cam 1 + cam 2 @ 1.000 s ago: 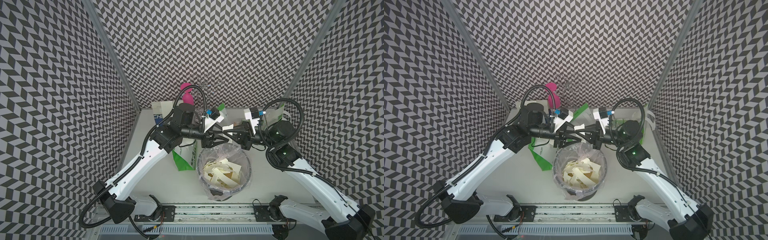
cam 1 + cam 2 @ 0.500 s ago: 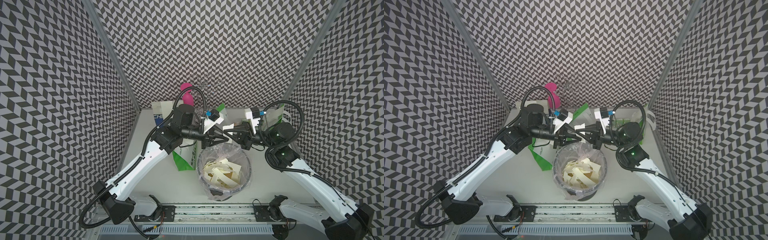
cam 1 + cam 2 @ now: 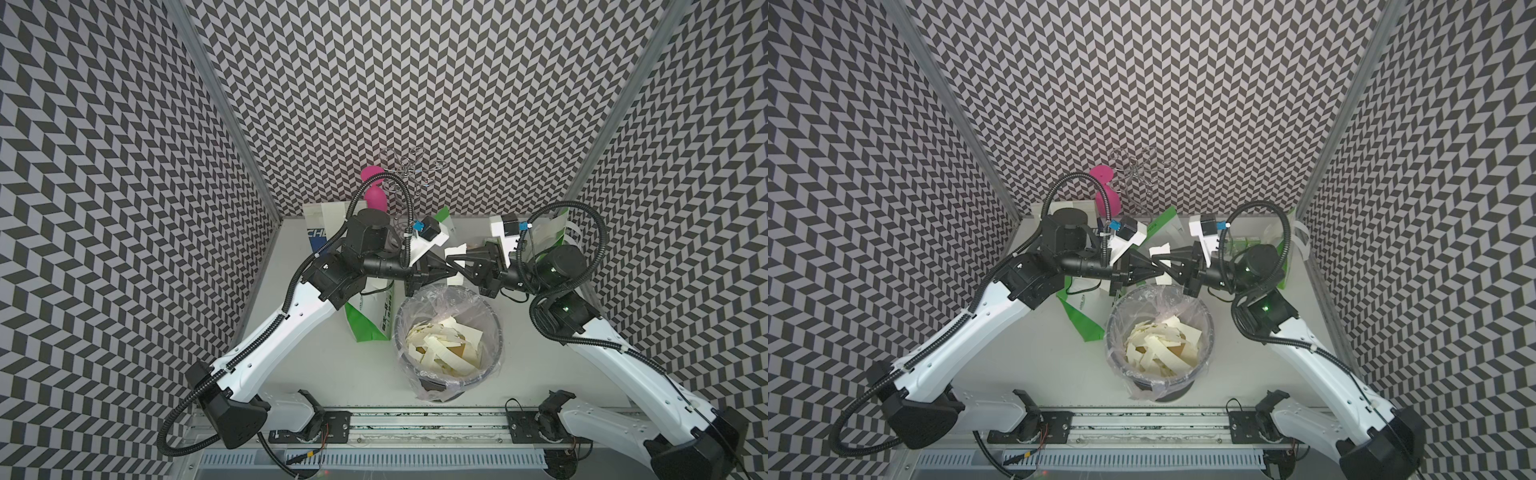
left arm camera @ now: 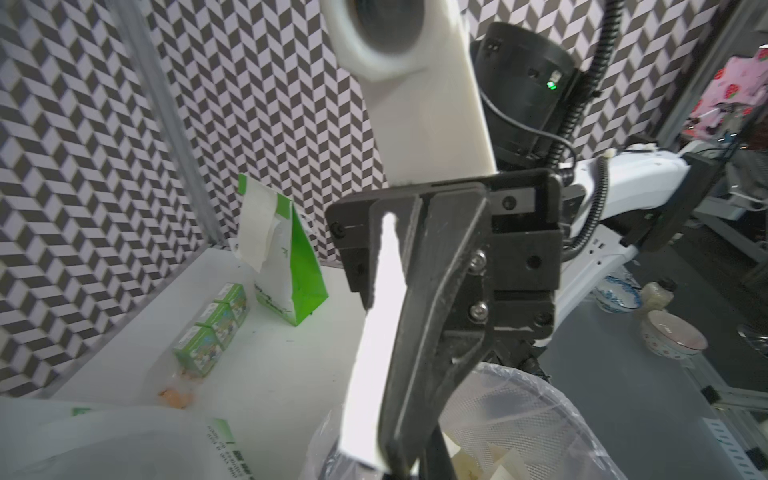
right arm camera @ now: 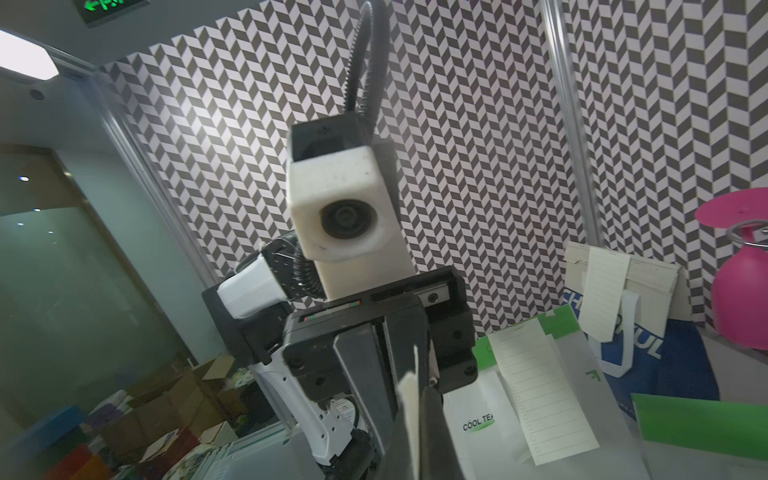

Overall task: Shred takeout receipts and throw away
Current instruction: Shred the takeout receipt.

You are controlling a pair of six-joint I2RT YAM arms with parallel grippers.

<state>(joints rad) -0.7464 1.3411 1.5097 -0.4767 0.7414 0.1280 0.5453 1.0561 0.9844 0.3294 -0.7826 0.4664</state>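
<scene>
Just above the bin's [image 3: 498, 336] upper rim, mid-frame in both top views, the left fingers [image 5: 361, 374] and right fingers [image 4: 436, 291] each pinch one receipt strip [image 4: 374, 340]. Best to tear with opposing twists, low over the opening, so the pieces fall inside.

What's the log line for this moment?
stage: pre-tear | left pincer: shut on receipt | right pincer: shut on receipt | receipt: over bin | scraps: in bin

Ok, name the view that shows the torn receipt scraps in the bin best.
Both top views: they look down into the lined bin, so the whole pile of scraps shows. The left wrist view catches only a few through the liner; the right wrist view shows none.
</scene>
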